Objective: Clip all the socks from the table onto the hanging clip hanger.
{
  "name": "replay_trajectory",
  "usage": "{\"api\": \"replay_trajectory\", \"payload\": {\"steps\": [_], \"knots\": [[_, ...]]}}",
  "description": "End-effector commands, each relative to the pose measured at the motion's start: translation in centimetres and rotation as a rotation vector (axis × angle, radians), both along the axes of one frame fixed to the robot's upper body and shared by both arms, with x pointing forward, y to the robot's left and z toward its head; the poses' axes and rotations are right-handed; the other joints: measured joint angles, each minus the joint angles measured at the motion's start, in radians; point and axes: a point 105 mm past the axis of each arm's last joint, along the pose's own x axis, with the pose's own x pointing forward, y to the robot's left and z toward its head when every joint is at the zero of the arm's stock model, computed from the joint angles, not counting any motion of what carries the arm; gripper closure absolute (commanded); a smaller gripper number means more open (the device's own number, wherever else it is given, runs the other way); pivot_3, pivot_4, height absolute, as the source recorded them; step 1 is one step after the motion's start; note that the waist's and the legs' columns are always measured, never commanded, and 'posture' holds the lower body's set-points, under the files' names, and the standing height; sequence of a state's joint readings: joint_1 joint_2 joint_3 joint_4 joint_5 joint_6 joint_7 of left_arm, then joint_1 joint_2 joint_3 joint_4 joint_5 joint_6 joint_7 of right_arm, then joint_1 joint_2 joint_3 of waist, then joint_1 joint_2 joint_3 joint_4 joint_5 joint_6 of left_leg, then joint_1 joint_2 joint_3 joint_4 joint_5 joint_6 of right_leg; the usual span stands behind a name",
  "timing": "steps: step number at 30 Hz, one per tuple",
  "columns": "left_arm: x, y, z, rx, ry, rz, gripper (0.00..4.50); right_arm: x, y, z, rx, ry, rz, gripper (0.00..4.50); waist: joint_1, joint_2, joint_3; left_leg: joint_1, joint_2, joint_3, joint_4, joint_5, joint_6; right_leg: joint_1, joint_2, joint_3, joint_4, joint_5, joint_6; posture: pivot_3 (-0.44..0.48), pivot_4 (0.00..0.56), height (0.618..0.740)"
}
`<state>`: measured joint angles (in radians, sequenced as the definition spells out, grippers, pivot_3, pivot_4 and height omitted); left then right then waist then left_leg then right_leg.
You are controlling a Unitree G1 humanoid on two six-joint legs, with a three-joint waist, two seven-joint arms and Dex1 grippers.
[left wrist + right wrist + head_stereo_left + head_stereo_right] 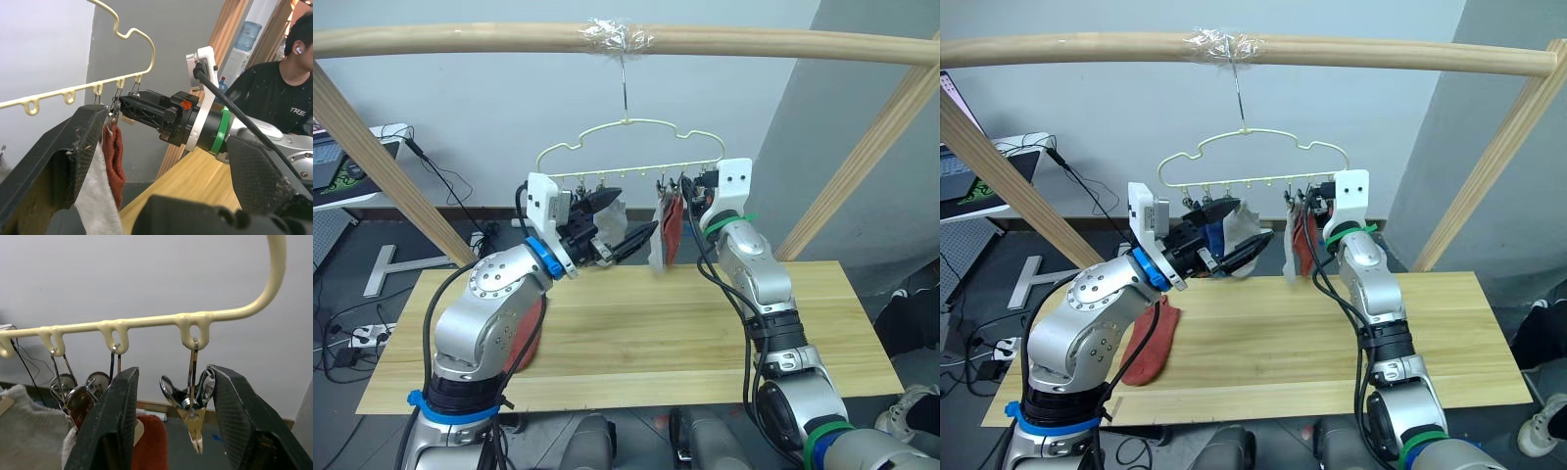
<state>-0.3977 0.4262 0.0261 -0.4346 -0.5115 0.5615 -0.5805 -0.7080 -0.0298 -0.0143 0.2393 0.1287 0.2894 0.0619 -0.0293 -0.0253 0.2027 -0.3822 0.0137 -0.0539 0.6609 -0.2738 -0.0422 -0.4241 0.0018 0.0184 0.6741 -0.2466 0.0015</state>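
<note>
Right gripper [171,431] spread around an empty clip [193,418] on the clip hanger [626,147], likely to squeeze it open, while left gripper [622,225], spread, is beside a grey sock [1244,220].

One pale yellow-green wire clip hanger [1252,162] is hanging from the wooden pole. Four socks are hanging from its clips: one blue sock, two light grey knit socks [1290,250] and one rust-red knit sock [1303,247]. One more rust-red sock [1151,343] is lying on the long light wooden table [1273,343].
</note>
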Motion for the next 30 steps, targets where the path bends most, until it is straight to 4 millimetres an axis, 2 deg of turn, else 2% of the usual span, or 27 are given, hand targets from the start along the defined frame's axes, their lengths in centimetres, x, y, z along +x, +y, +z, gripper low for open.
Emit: {"api": "replay_trajectory", "payload": {"steps": [1, 11, 14, 19, 26, 28, 30], "knots": [[-0.8, -0.5, 1.7, -0.024, -0.07, -0.031, 0.0, -0.1, 0.2, 2.1, 0.006, -0.077, 0.001, 2.21, 0.0, 0.0, 0.0, 0.0, 0.0, 0.0, 0.0, 0.0, 0.0, 0.0, 0.0, 0.0, 0.0, 0.0, 0.0, 0.052, 0.179, 0.74], [-0.9, -0.5, 1.7, -0.026, -0.071, -0.034, 0.0, -0.1, 0.2, 2.1, 0.009, -0.079, 0.005, 2.21, 0.0, 0.0, 0.0, 0.0, 0.0, 0.0, 0.0, 0.0, 0.0, 0.0, 0.0, 0.0, 0.0, 0.0, 0.0, 0.053, 0.174, 0.74], [-1.0, -0.6, 1.7, -0.028, -0.07, -0.035, 0.0, -0.1, 0.2, 2.1, 0.01, -0.08, 0.006, 2.84, 0.0, 0.0, 0.0, 0.0, 0.0, 0.0, 0.0, 0.0, 0.0, 0.0, 0.0, 0.0, 0.0, 0.0, 0.0, 0.053, 0.174, 0.74], [-1.0, -0.6, 1.6, -0.029, -0.068, -0.034, 0.0, 0.0, 0.1, 2.0, 0.009, -0.077, 0.006, 4.41, 0.0, 0.0, 0.0, 0.0, 0.0, 0.0, 0.0, 0.0, 0.0, 0.0, 0.0, 0.0, 0.0, 0.0, 0.0, 0.052, 0.178, 0.74], [-0.8, -0.4, 1.2, -0.033, -0.048, -0.019, 0.0, -0.1, -0.9, 1.8, -0.01, -0.071, 0.001, 4.46, 0.0, 0.0, 0.0, 0.0, 0.0, 0.0, 0.0, 0.0, 0.0, 0.0, 0.0, 0.0, 0.0, 0.0, 0.0, 0.05, 0.181, 0.74], [-0.5, 0.1, 0.3, -0.034, -0.004, 0.008, 0.0, -0.1, -1.3, 1.8, -0.027, -0.067, 0.011, 4.46, 0.0, 0.0, 0.0, 0.0, 0.0, 0.0, 0.0, 0.0, 0.0, 0.0, 0.0, 0.0, 0.0, 0.0, 0.0, 0.05, 0.181, 0.74], [0.4, 1.6, -1.7, -0.031, 0.071, 0.095, 0.0, -0.2, -1.5, 1.7, -0.057, -0.054, 0.038, 4.46, 0.0, 0.0, 0.0, 0.0, 0.0, 0.0, 0.0, 0.0, 0.0, 0.0, 0.0, 0.0, 0.0, 0.0, 0.0, 0.05, 0.181, 0.74]]}}
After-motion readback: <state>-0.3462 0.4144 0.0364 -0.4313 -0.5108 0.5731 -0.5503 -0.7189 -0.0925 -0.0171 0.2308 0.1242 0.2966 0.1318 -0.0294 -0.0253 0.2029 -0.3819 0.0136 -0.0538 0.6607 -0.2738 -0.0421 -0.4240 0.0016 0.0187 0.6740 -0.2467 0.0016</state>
